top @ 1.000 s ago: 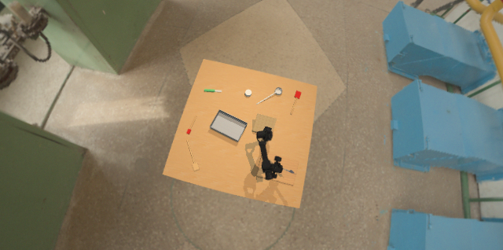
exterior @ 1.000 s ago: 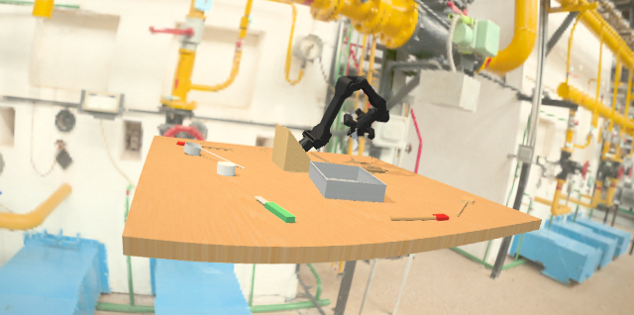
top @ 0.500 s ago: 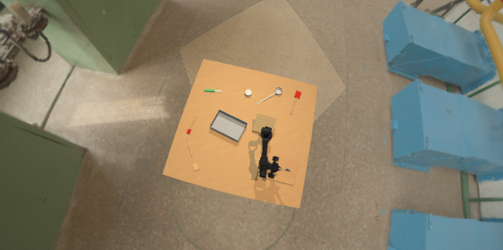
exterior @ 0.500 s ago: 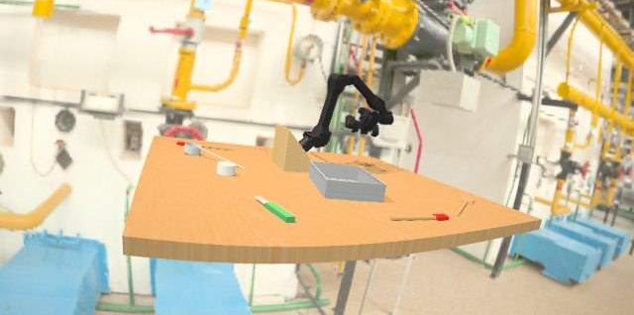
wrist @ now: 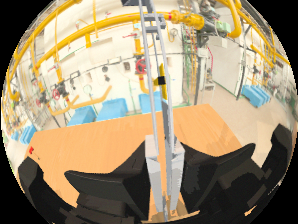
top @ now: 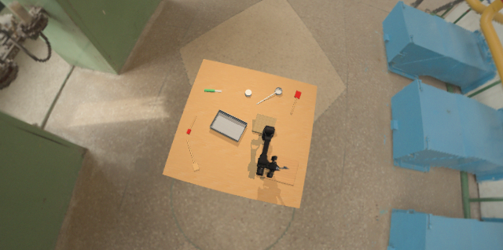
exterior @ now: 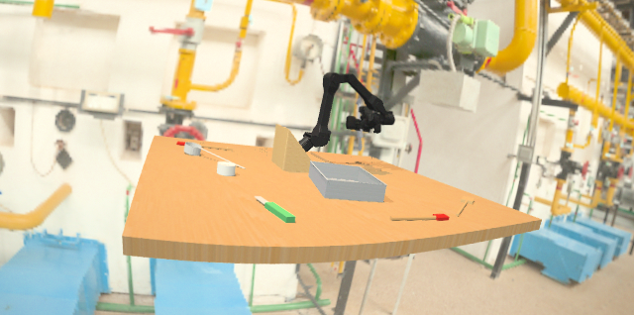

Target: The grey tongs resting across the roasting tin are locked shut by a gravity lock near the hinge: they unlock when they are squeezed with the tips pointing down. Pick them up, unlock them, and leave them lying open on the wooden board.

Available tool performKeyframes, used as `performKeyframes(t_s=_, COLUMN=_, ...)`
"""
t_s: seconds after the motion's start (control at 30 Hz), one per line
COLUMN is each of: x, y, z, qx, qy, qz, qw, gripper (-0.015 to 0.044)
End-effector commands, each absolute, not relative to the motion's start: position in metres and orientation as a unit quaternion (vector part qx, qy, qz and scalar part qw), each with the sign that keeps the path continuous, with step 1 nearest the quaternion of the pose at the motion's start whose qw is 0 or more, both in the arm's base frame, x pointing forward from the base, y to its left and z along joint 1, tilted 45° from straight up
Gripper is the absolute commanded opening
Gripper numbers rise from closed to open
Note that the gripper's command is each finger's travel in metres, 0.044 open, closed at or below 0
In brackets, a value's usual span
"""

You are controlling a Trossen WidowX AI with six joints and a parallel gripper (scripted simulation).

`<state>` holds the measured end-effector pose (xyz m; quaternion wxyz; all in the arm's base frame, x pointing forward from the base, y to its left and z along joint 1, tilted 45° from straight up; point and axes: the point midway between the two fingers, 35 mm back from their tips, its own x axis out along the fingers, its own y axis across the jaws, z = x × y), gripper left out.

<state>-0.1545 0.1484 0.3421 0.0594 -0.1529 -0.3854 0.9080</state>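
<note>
My gripper point(top: 277, 167) point(exterior: 389, 118) point(wrist: 157, 140) is shut on the grey tongs point(top: 284, 167) point(wrist: 158, 96) and holds them high above the table, roughly upright. In the wrist view the tongs run straight away from the fingers, with the two arms close together and a small yellow lock piece point(wrist: 160, 80) on them. The grey roasting tin point(top: 228, 125) point(exterior: 348, 181) stands empty at the table's middle. The wooden board point(top: 291, 177) lies flat on the table under the gripper, near the table's edge.
A tan block point(top: 263, 122) point(exterior: 287, 157) stands by the arm's base. On the table lie a green-handled tool point(top: 212, 90) point(exterior: 277, 210), a white puck point(top: 247, 93) point(exterior: 226, 168), a metal strainer point(top: 276, 92), two red-headed spatulas point(top: 296, 98) point(exterior: 421, 217) and a wooden spatula point(top: 192, 157).
</note>
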Motion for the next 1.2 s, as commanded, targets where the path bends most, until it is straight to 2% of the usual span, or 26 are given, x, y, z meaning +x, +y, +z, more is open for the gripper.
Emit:
performKeyframes(t_s=0.0, x=-0.1548, y=0.1457, z=0.3443, qx=-0.147, qy=-0.393, qz=0.906, qw=0.057, gripper=-0.0150)
performKeyframes(t_s=0.93, x=-0.1548, y=0.1457, z=0.3443, qx=-0.147, qy=-0.393, qz=0.906, qw=0.057, gripper=-0.0150)
performKeyframes(t_s=1.17, x=-0.1600, y=0.1494, z=0.3386, qx=-0.184, qy=-0.360, qz=0.913, qw=0.056, gripper=-0.0150)
